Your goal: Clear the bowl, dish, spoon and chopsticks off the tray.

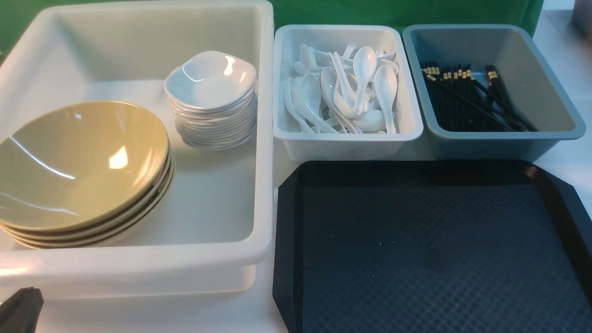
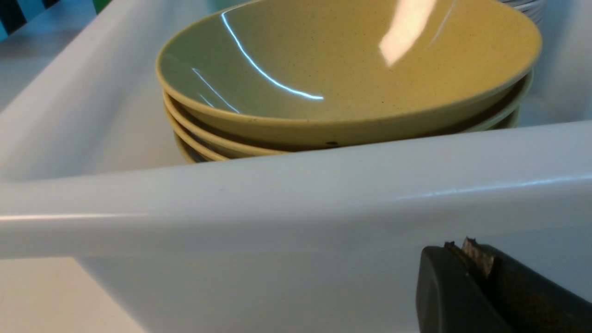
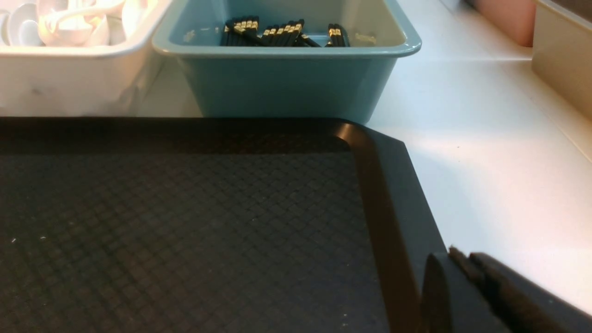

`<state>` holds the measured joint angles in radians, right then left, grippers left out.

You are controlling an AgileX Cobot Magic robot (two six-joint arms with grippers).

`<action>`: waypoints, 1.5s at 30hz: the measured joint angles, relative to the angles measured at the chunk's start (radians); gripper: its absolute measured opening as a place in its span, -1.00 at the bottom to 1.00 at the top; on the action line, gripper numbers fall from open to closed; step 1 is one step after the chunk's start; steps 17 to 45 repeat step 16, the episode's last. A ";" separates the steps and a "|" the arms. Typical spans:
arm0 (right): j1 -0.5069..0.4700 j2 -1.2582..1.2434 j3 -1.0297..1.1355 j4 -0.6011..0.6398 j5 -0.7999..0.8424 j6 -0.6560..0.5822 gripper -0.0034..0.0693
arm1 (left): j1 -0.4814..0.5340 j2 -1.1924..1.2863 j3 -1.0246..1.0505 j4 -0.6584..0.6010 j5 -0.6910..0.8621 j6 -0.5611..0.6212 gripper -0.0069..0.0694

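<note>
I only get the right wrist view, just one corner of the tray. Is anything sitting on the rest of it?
Observer: No. The front view shows the whole tray bare.
Operator: Where are the bowls?
Observer: A stack of tan bowls sits in the white tub left of the tray.
Operator: And the dishes?
Observer: The white dishes are stacked in the same tub, behind the bowls.

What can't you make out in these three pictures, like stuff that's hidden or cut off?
- Lower bowls of the stack: front view, only their rims show under the top bowl.
- Left claw: front view, cut off by the bottom corner.
- Right claw: absent from the front view.
- Tray: front view, near edge cut off by the frame.
- Chopsticks: right wrist view, mostly hidden by the bin wall.
</note>
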<state>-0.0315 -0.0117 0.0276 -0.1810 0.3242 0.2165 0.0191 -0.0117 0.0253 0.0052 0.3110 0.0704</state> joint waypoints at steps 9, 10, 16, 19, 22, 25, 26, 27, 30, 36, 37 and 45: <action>0.000 0.000 0.000 0.000 0.000 0.000 -0.66 | 0.000 0.000 0.000 0.000 0.000 0.000 -0.85; 0.000 0.000 0.000 0.000 0.000 0.000 -0.66 | 0.000 0.000 0.000 -0.005 0.000 0.000 -0.85; 0.000 0.000 0.000 0.000 0.000 0.000 -0.64 | 0.000 0.000 0.000 -0.005 0.000 0.000 -0.85; 0.000 0.000 0.000 0.000 0.000 0.000 -0.64 | 0.000 0.000 0.000 -0.005 0.000 0.000 -0.85; 0.000 0.000 0.000 0.000 0.000 0.000 -0.64 | 0.000 0.000 0.000 -0.005 0.000 0.000 -0.85; 0.000 0.000 0.000 0.000 0.000 0.000 -0.64 | 0.000 0.000 0.000 -0.005 0.000 0.000 -0.85; 0.000 0.000 0.000 0.000 0.000 0.000 -0.64 | 0.000 0.000 0.000 -0.005 0.000 0.000 -0.85; 0.000 0.000 0.000 0.000 0.000 0.000 -0.64 | 0.000 0.000 0.000 -0.005 0.000 0.000 -0.85; 0.000 0.000 0.000 0.000 0.000 0.000 -0.64 | 0.000 0.000 0.000 -0.005 0.000 0.000 -0.85; 0.000 0.000 0.000 0.000 0.000 0.000 -0.64 | 0.000 0.000 0.000 -0.005 0.000 0.000 -0.85; 0.000 0.000 0.000 0.000 0.000 0.000 -0.64 | 0.000 0.000 0.000 -0.005 0.000 0.000 -0.85; 0.000 0.000 0.000 0.000 0.000 0.000 -0.64 | 0.000 0.000 0.000 -0.005 0.000 0.000 -0.85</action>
